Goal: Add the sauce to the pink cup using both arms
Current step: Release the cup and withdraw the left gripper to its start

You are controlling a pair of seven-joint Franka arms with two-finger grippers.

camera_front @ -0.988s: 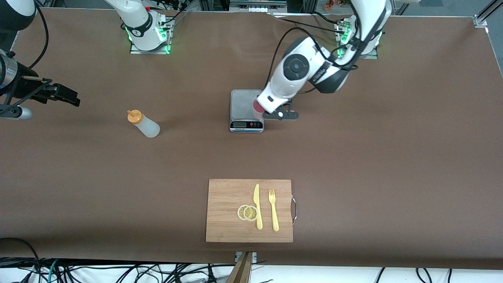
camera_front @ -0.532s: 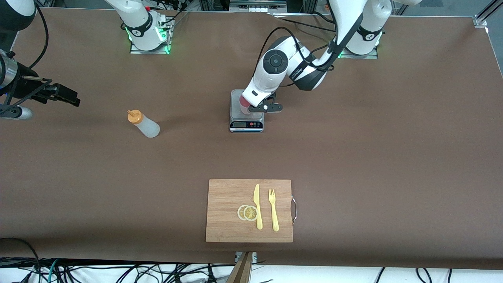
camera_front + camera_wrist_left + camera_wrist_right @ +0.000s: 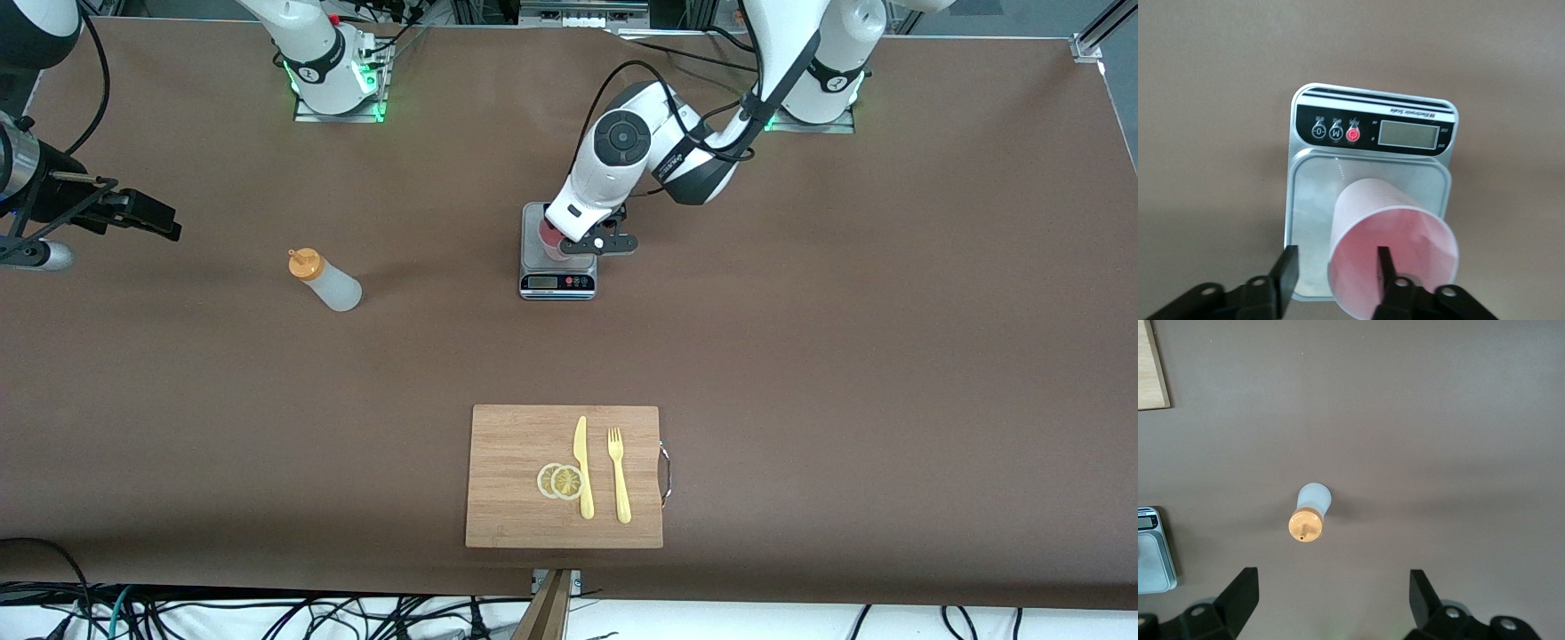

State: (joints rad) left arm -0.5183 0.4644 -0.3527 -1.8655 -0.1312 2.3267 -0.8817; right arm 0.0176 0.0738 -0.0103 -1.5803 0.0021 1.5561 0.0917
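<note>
Board [image 3: 516, 480] with knife [image 3: 582, 467], fork [image 3: 618, 476] and lemon slices [image 3: 560, 481] lies nearest the front camera, well apart from both grippers. Farther from the camera, the sauce [image 3: 327, 283] stands alone on the table, near the right gripper [image 3: 164, 227] but not touched by it. That gripper hangs in the air at the right arm's end of the table with its fingers spread wide and holding nothing, and the right arm waits. The scale [image 3: 556, 282] sits toward the bases, with the cup [image 3: 1405, 233] on its platform. The left gripper [image 3: 1336, 257] is down at the cup's rim, fingers apart: one finger [image 3: 1385, 263] is inside the cup, the other outside, clear of the wall.
</note>
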